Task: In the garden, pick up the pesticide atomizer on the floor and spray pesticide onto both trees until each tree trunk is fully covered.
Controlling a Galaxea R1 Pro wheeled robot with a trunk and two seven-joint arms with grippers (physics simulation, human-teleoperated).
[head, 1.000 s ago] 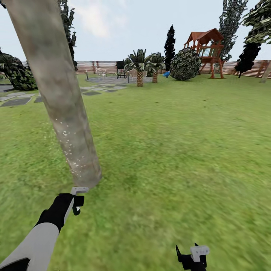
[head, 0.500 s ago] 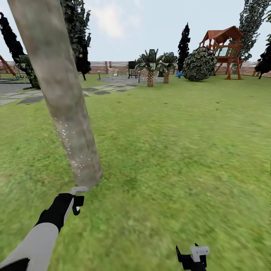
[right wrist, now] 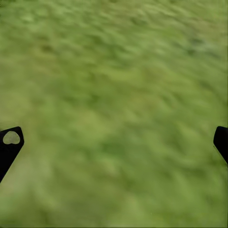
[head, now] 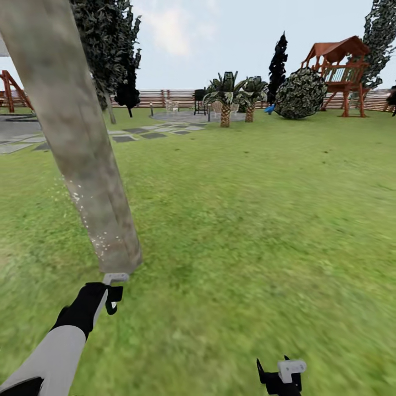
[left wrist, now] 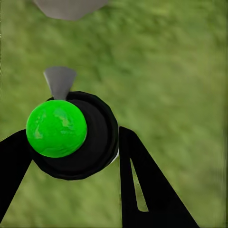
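A thick, pale grey-brown tree trunk (head: 82, 143) leans across the left of the head view, and its base meets the lawn just ahead of my left hand. Whitish specks of pesticide (head: 91, 223) dot its lower part. My left gripper (head: 113, 294) is shut on the pesticide atomizer (head: 114, 279), whose pale grey spray head points at the trunk's base. In the left wrist view the dark bottle (left wrist: 95, 142) sits between my black fingers (left wrist: 142, 190), its grey nozzle (left wrist: 59, 80) facing the trunk (left wrist: 71, 5). My right gripper (head: 283, 377) hangs open over grass (right wrist: 114, 142).
Green lawn (head: 247, 220) spreads to the right and ahead. Grey stone paving (head: 33, 140) lies far left. Short palms (head: 225, 102), a round bush (head: 300, 93), a wooden playset (head: 338, 71) and the slat fence (head: 165, 98) stand far back.
The whole view has swung, so the background slid right and the trunk's base shifted slightly left. Both arms keep the same place in the picture. Specks now show along the trunk's left edge.
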